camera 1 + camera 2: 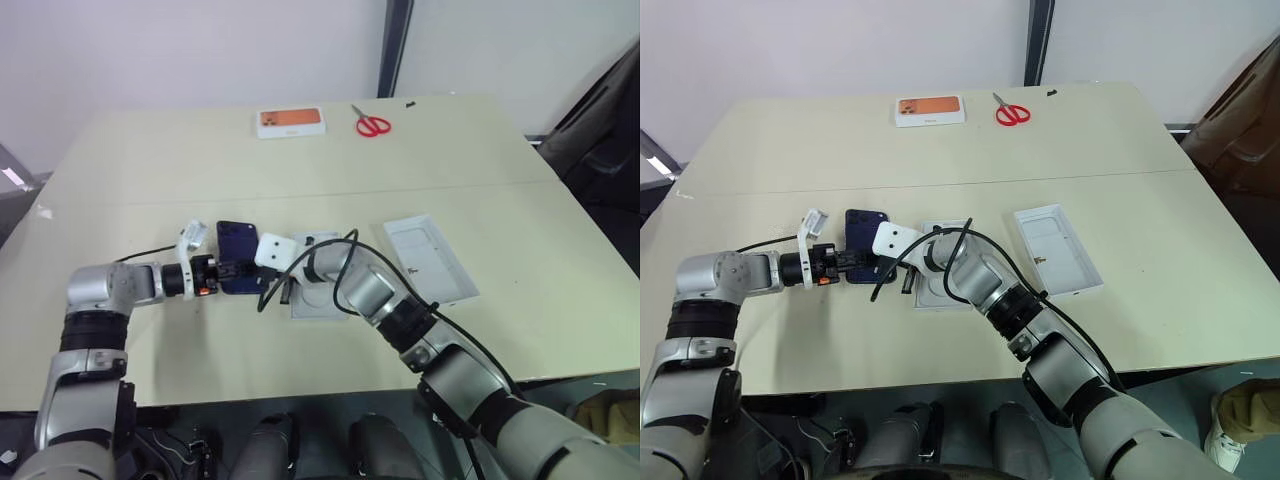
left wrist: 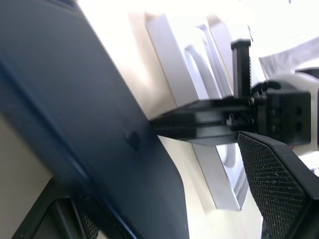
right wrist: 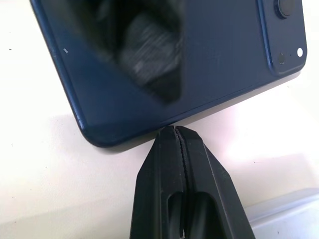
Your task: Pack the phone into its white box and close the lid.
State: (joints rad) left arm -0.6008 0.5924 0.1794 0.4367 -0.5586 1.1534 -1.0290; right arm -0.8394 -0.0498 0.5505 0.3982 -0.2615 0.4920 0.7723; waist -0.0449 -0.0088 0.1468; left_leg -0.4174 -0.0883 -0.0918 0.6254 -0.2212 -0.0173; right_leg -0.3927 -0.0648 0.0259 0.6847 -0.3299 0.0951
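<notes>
The phone [image 1: 237,256] lay flat on the desk [image 1: 180,170], long axis near-to-far, just left of the white box [image 1: 318,290]. The left hand [image 1: 229,272], fingers apart, straddled its near-left edge; the right hand [image 3: 175,130], pressed together, touched its right edge.

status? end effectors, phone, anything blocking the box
Right end effector shut, tips at the phone edge. Left end effector open around the phone's other side. Phone on table, not boxed. White box partly under the right arm; lid lies apart.
</notes>
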